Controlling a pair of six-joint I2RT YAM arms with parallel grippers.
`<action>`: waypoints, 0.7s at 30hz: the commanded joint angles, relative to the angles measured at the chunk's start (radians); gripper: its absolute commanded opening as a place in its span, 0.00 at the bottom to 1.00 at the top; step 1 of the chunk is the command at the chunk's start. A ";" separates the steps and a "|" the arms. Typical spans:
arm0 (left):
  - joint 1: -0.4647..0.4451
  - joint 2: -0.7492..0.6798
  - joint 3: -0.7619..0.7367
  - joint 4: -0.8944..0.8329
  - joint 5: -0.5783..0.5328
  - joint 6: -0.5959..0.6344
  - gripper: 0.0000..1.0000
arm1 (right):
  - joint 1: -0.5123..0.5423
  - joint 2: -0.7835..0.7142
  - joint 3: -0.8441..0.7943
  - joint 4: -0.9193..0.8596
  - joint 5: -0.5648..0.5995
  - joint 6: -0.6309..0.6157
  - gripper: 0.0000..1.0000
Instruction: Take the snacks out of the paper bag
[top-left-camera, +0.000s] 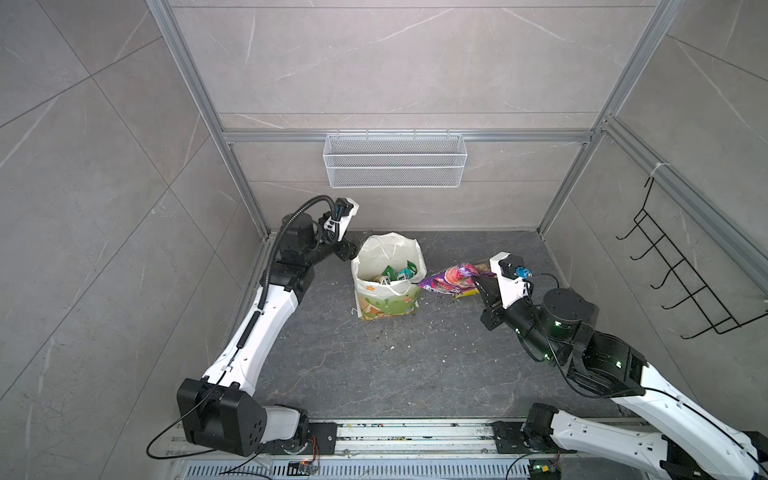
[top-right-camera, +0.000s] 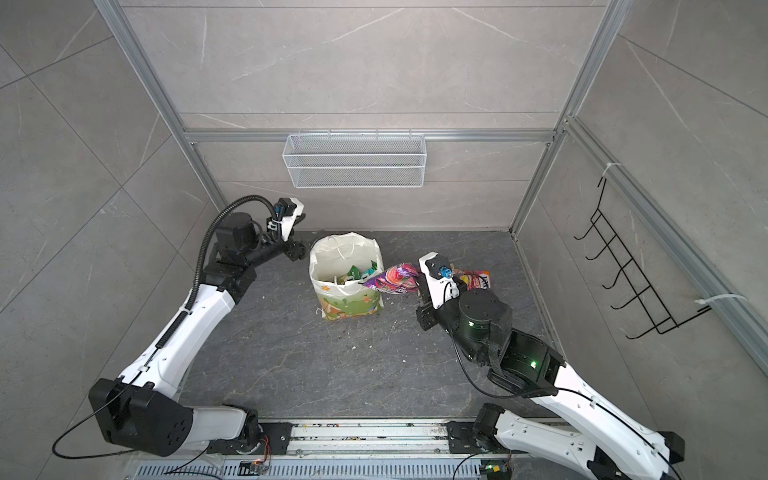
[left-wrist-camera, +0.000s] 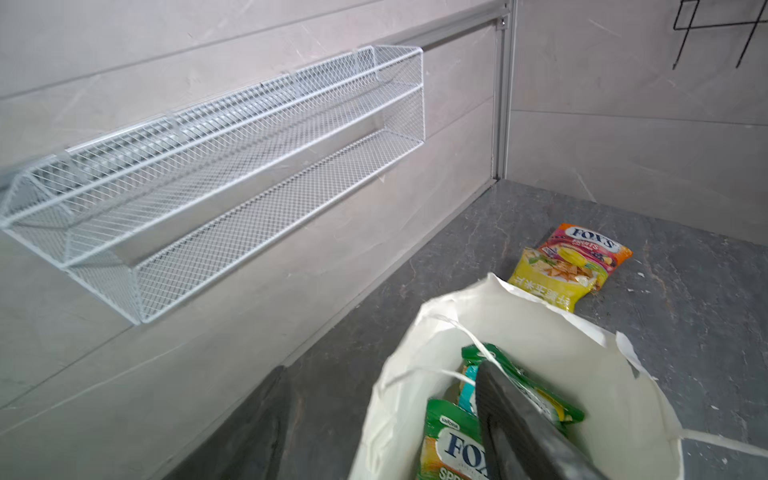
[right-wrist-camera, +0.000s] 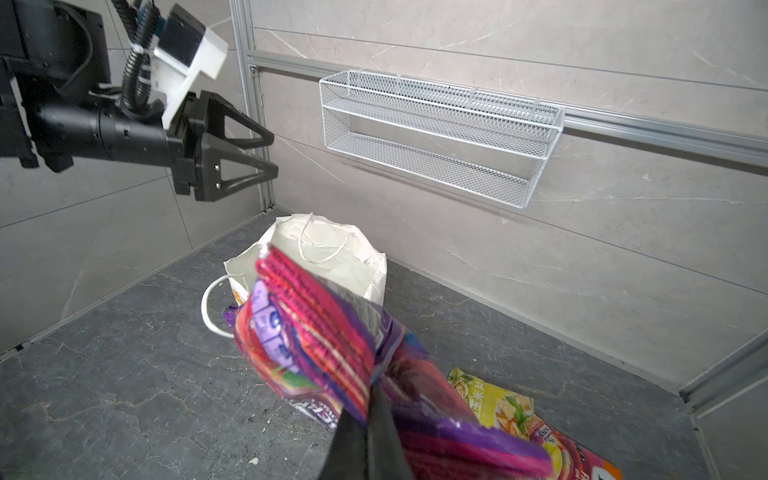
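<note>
The white paper bag (top-left-camera: 386, 305) (top-right-camera: 345, 303) (right-wrist-camera: 353, 266) stands upright and open-mouthed on the dark floor. Green snacks (top-left-camera: 395, 274) (left-wrist-camera: 453, 440) and a teal one (left-wrist-camera: 467, 386) stand inside it. My right gripper (top-left-camera: 482, 282) (right-wrist-camera: 374, 399) is shut on a purple-pink packet (top-left-camera: 451, 279) (top-right-camera: 392, 279) (right-wrist-camera: 324, 332), held in the air right of the bag. Beneath it on the floor lie a yellow packet (left-wrist-camera: 548, 282) (right-wrist-camera: 494, 399) and an orange-pink packet (left-wrist-camera: 586, 245) (top-right-camera: 478, 280). My left gripper (right-wrist-camera: 269, 154) (left-wrist-camera: 382, 365) hovers open and empty above the bag's far-left rim.
A white wire-mesh basket (top-left-camera: 395, 160) (left-wrist-camera: 249, 174) hangs on the back wall above the bag. A black wire rack (top-left-camera: 681, 270) is fixed to the right wall. Crumbs dot the floor in front of the bag.
</note>
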 joint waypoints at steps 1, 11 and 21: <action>0.017 0.100 0.152 -0.244 0.052 0.071 0.75 | -0.019 -0.009 0.014 0.024 0.037 0.017 0.00; 0.016 0.399 0.542 -0.699 0.109 0.324 0.82 | -0.122 -0.004 0.019 -0.039 -0.061 0.083 0.00; 0.002 0.536 0.649 -0.808 0.040 0.400 0.81 | -0.153 -0.010 0.009 -0.028 -0.119 0.088 0.00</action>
